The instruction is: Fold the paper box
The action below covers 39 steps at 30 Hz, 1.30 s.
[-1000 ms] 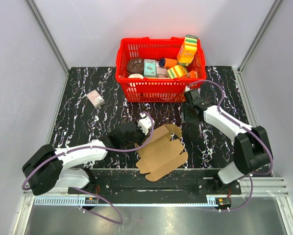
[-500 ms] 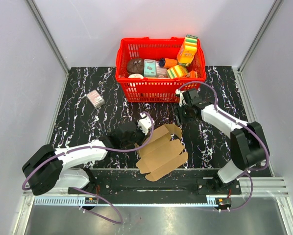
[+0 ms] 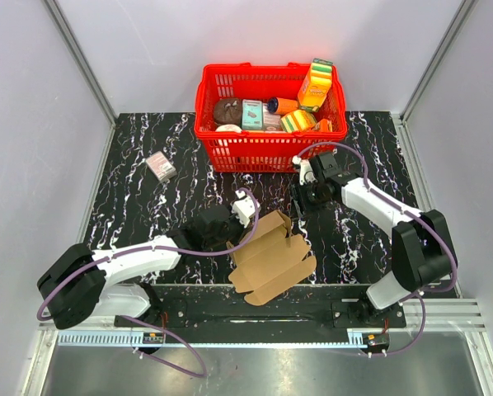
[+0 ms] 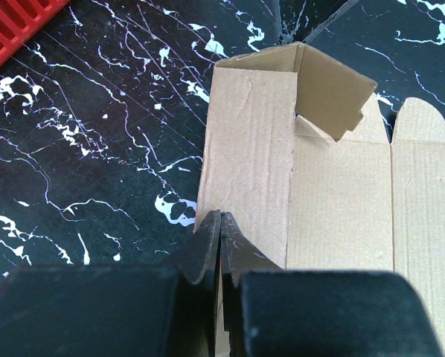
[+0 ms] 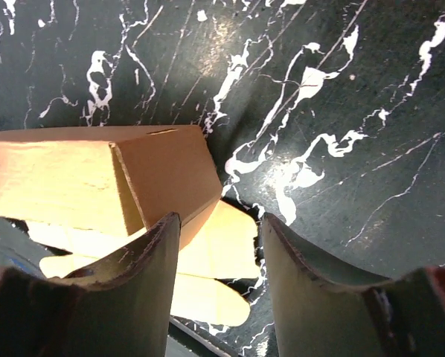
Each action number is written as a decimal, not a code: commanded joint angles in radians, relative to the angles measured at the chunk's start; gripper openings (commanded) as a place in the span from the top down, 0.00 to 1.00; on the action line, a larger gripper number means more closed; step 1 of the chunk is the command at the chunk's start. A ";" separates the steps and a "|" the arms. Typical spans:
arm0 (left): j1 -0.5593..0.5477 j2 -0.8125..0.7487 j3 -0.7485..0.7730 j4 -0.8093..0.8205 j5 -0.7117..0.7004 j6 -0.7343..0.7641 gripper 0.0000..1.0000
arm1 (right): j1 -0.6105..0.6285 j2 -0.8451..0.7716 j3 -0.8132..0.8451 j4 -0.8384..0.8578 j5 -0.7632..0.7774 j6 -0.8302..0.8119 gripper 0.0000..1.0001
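Left gripper [image 4: 220, 223], arm stretched low, pinches the paper box's [image 3: 271, 256] left edge; right gripper [image 5: 221, 223] points down, jaws apart, over its far flap.

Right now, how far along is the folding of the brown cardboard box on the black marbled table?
Early on. Done: one end panel of the brown kraft cardboard box stands up. In hand: the left gripper is shut on the box's edge, and the open right gripper hovers at the raised end. Left: apart from the raised long side panel, the other panels lie flat, flaps and tabs untucked, so no closed box shape yet.
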 commanded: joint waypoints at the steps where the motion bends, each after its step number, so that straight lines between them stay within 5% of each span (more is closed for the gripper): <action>1: -0.003 0.009 0.014 -0.013 0.011 -0.004 1.00 | -0.004 -0.031 -0.006 -0.025 -0.079 -0.010 0.48; 22: -0.003 0.011 0.016 -0.013 0.008 -0.004 1.00 | 0.020 -0.098 -0.121 0.090 -0.151 0.060 0.49; 39: -0.004 0.018 0.019 -0.014 0.013 -0.002 1.00 | 0.111 -0.092 -0.163 0.236 -0.045 0.030 0.47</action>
